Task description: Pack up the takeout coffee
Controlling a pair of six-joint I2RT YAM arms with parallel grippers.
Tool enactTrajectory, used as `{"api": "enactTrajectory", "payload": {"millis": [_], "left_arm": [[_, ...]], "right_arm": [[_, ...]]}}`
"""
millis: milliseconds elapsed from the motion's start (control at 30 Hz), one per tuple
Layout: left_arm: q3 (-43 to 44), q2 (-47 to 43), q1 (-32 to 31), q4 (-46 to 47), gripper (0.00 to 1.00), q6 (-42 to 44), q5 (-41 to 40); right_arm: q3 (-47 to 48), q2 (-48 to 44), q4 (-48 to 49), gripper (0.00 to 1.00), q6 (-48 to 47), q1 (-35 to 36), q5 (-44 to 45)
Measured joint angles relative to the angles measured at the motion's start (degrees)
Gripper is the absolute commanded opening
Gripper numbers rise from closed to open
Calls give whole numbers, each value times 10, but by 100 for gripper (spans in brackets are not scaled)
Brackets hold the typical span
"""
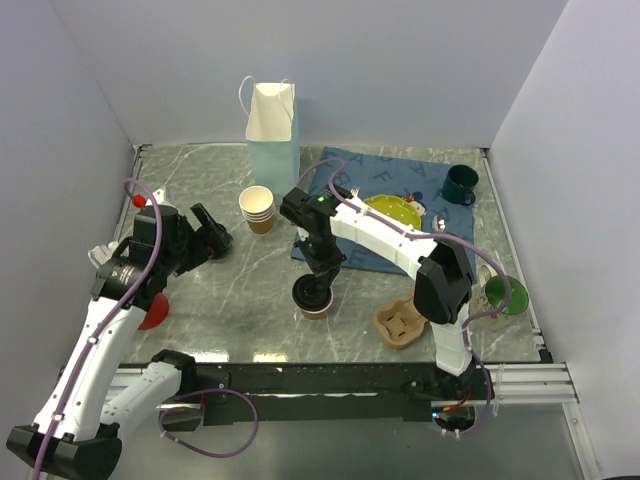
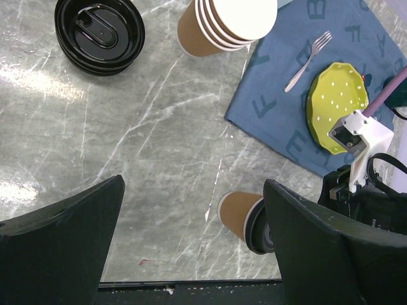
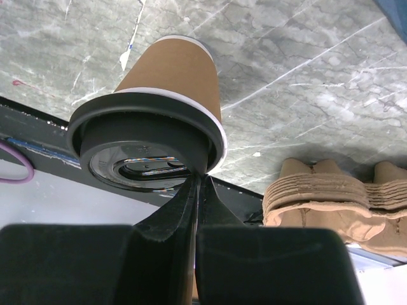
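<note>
Over on the left, the left pincer hangs released, jaws wide, above the stack of black lids, holding nothing. Next along come the stack of cream cups and, behind it, the paper bag, standing upright by the back wall. In the middle stands the takeout coffee, upright on the worktop, close to its near edge. The right pincer is clenched shut, its tips touching the lid's rim, with nothing between them as far as I can tell.

My worry is that off-centre contact. A push on one side of the lid could tip the cup, skid it toward the near edge, or leave the lid seated unevenly.

For room, bare marble lies left of the cup and back toward the bag, though the cream cups stand near that path. To the right, the pulp cup carrier sits near, and the blue cloth fills the far right.
</note>
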Motion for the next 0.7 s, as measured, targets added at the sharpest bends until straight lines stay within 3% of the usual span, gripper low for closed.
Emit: {"api": "enactTrajectory", "payload": {"millis": [700], "left_arm": [[-2,7,0,3,97,7,4]], "right_arm": [[-4,-20,1,0,4,0,-10]]}}
